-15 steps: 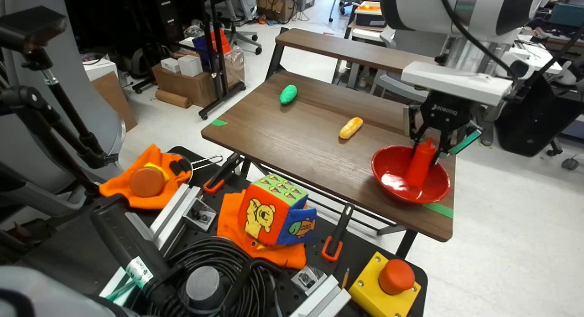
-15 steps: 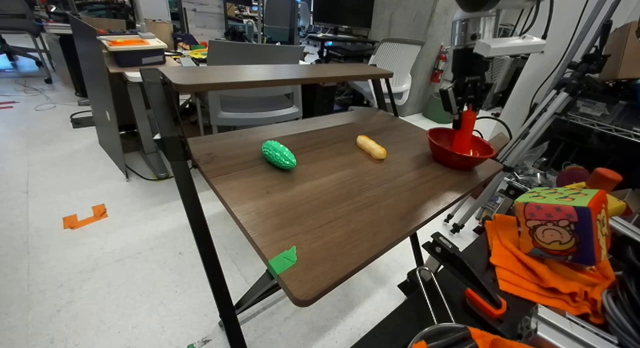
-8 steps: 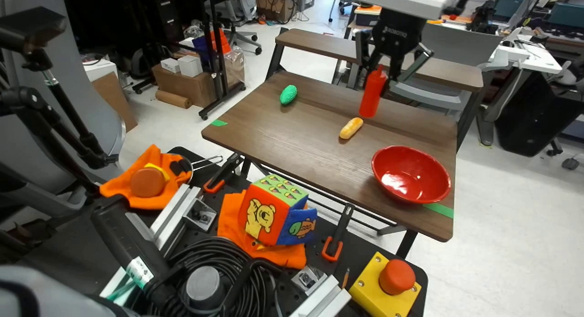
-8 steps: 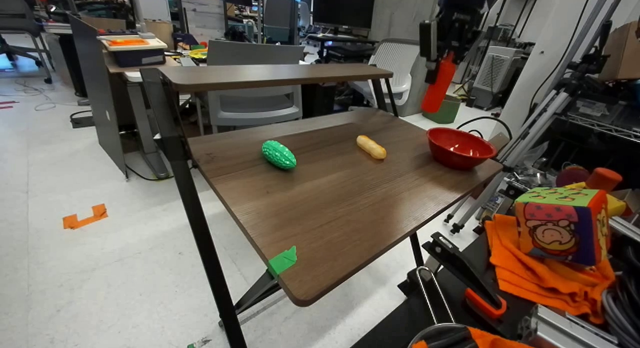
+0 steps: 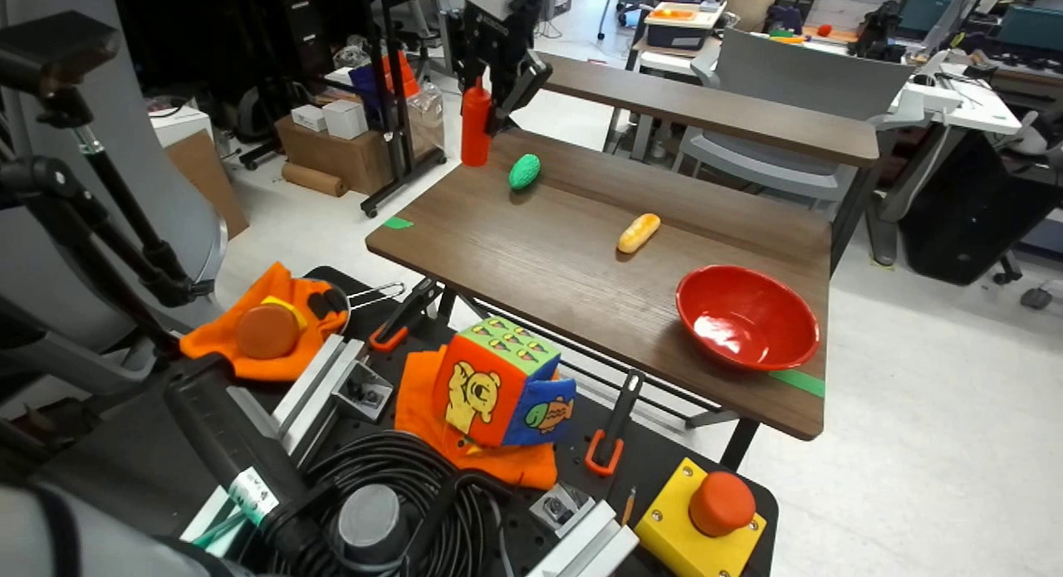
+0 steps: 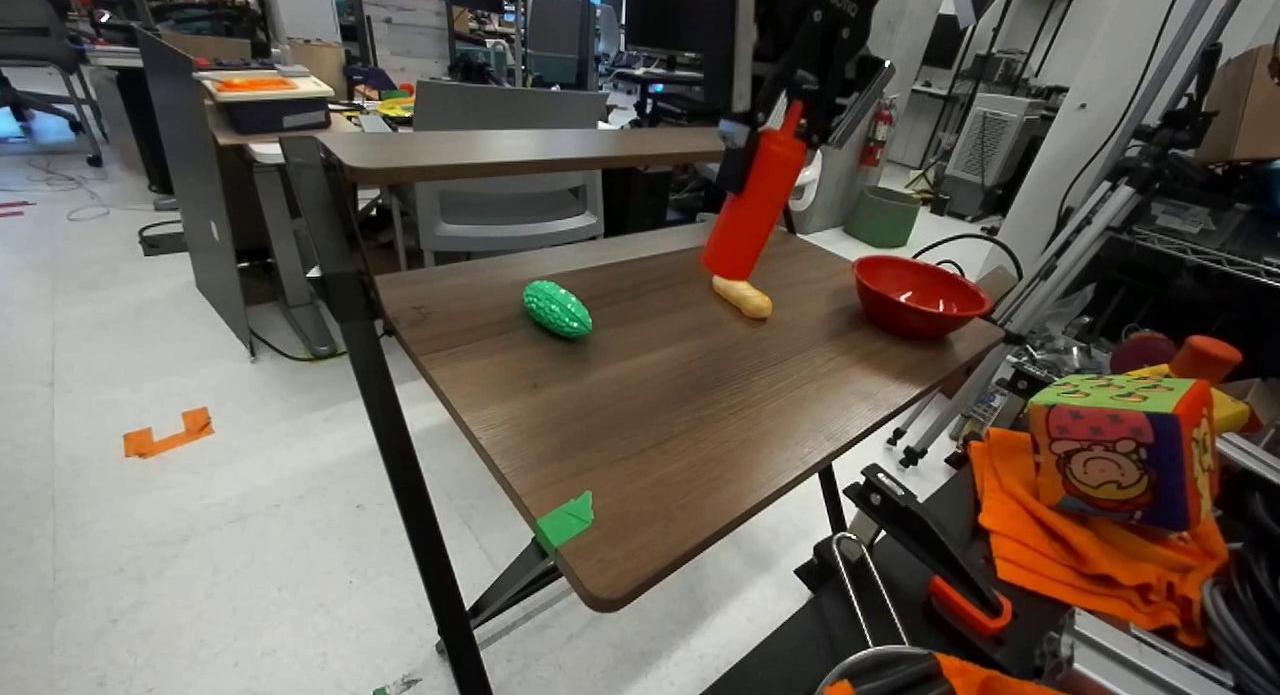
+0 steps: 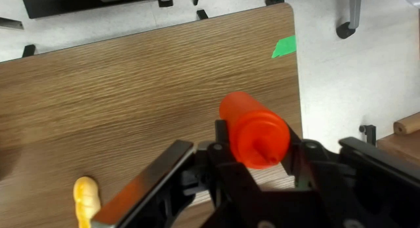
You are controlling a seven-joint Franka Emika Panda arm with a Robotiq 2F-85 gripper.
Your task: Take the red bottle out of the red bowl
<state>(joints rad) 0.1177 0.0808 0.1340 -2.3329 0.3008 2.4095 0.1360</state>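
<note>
Red bottle (image 6: 752, 213): held in the air above the tabletop (image 5: 548, 245), leaning in an exterior view, well apart from the red bowl (image 5: 764, 324) and pinched by its upper body in the tool (image 7: 257, 134). Seems already done with the lifting out; probably left with only a safe setting-down. Could end up on the floor (image 7: 344, 83) if let go by the end of the tabletop, near in the wrist view. Could slip or swivel in the tool, given a hold only on the upper part of a smooth round body. Could topple on landing if lowered at that slant, base rim first. Could tip by coming down on the green vegetable (image 5: 524, 172), near the same end and not visible in the wrist view.

Shows streaky wood grain across the tabletop, flat, brown and rounded at the corners. Gleams with glossy highlights inside the bowl, wide, round and flaring. Looks like plain plastic in the bottle, cylindrical, tapering to a narrow point at the top; may give a little under pressure. Turns knobbly and shiny on the vegetable, oval and probably moulded. Runs smooth and pale golden along the bread roll (image 5: 639, 233), stubby with blunt ends. Finishes thin and flat in green tape (image 7: 284, 46), ragged along one side
</note>
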